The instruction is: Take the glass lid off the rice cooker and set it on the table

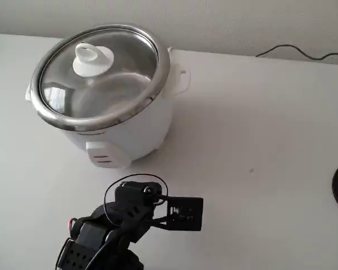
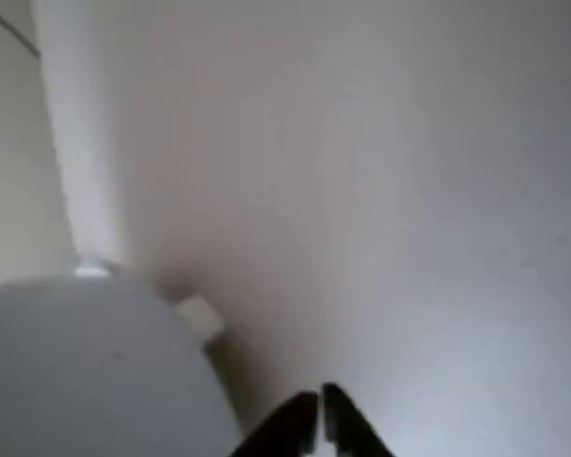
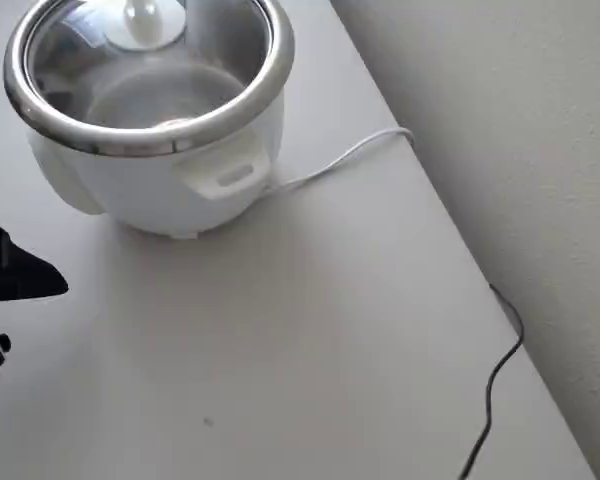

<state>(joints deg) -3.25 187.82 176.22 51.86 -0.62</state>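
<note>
Hovering low over the bench [image 1: 259, 140], the hand [image 2: 320, 419] holds nothing, its two dark fingertips [image 2: 300, 419] nearly touching, just in front of the rice cooker [image 1: 124, 132]. On the cooker the glass lid [image 1: 98, 73] sits level: a clear round disc with a metal rim, its white knob [image 1: 92, 59] pointing straight up.
</note>
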